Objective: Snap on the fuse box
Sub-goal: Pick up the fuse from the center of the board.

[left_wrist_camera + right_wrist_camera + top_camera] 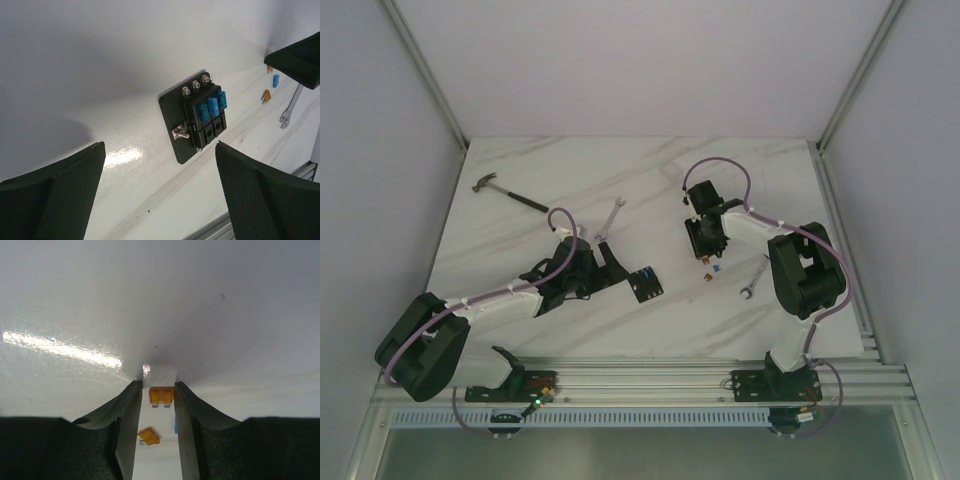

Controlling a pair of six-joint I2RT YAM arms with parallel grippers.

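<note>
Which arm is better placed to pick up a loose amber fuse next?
Right. The right gripper has its jaws either side of an amber fuse on the table. The left gripper hangs wide open facing the fuse box instead.

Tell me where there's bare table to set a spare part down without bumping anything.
The far strip of the table, beyond the hammer and the upper wrench, is bare. So is the near edge between the fuse box and the rail. Crowded: around the right claw, with loose fuses and a second wrench.
</note>
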